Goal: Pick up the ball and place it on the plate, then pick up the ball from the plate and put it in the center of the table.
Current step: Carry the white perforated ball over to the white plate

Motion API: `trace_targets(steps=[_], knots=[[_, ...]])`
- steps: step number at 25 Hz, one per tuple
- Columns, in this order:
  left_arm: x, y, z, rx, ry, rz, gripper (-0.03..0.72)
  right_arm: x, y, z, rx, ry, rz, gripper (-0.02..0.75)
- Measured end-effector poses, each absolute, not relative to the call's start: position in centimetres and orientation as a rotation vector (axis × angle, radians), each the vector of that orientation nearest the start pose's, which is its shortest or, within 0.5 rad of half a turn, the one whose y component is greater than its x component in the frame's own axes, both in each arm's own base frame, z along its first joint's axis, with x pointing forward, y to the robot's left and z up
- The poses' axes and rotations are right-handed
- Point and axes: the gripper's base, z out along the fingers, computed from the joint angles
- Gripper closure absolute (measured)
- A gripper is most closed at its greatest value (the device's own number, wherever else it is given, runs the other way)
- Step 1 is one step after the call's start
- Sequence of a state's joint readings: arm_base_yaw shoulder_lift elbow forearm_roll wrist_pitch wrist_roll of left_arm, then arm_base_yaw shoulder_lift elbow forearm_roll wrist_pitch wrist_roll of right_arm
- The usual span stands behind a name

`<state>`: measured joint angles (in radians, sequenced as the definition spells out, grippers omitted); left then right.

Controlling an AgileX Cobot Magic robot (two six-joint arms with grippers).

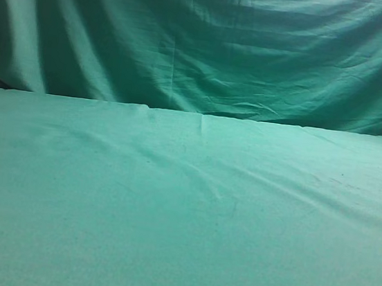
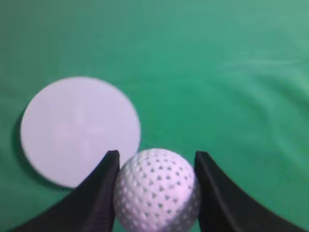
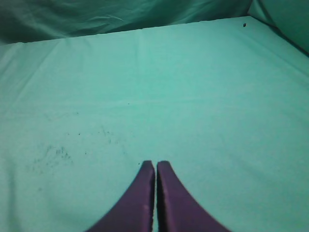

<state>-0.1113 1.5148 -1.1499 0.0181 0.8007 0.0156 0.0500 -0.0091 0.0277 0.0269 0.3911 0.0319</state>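
Note:
In the left wrist view a white dimpled ball (image 2: 157,191) sits between the two black fingers of my left gripper (image 2: 155,162), which is shut on it. A flat white round plate (image 2: 79,129) lies on the green cloth up and to the left of the ball, its lower right edge just behind the left finger. The ball is beside the plate, not over it. In the right wrist view my right gripper (image 3: 155,165) is shut and empty above bare green cloth. The exterior view shows neither the ball, the plate nor any gripper.
Green cloth covers the table (image 1: 182,212) and hangs as a backdrop (image 1: 203,40) behind it. The table's far edge (image 3: 145,28) shows in the right wrist view. Faint dark specks (image 3: 53,152) mark the cloth at the left there.

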Motion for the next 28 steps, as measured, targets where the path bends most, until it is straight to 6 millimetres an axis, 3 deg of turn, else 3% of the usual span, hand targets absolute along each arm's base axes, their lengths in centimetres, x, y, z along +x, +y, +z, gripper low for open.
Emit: trace_targets(steps=[4, 8, 17, 25, 28], knots=[[29.7, 1.4, 25.2, -0.017, 2.732, 0.062, 0.388, 5.2, 0.4, 16.9, -0.001, 1.894, 0.082, 0.738], [29.5, 4.1, 24.1, -0.138, 2.722, 0.087, 0.388, 5.2, 0.4, 16.9, -0.001, 1.894, 0.082, 0.738], [32.8, 4.8, 19.9, -0.091, 2.670, 0.127, 0.388, 5.2, 0.4, 16.9, -0.001, 1.894, 0.082, 0.738], [33.6, 4.9, 18.7, -0.081, 2.647, 0.128, 0.388, 5.2, 0.4, 16.9, -0.001, 1.894, 0.082, 0.738], [33.8, 4.9, 18.8, -0.098, 2.633, 0.113, 0.180, 5.2, 0.4, 16.9, -0.001, 1.894, 0.082, 0.738]])
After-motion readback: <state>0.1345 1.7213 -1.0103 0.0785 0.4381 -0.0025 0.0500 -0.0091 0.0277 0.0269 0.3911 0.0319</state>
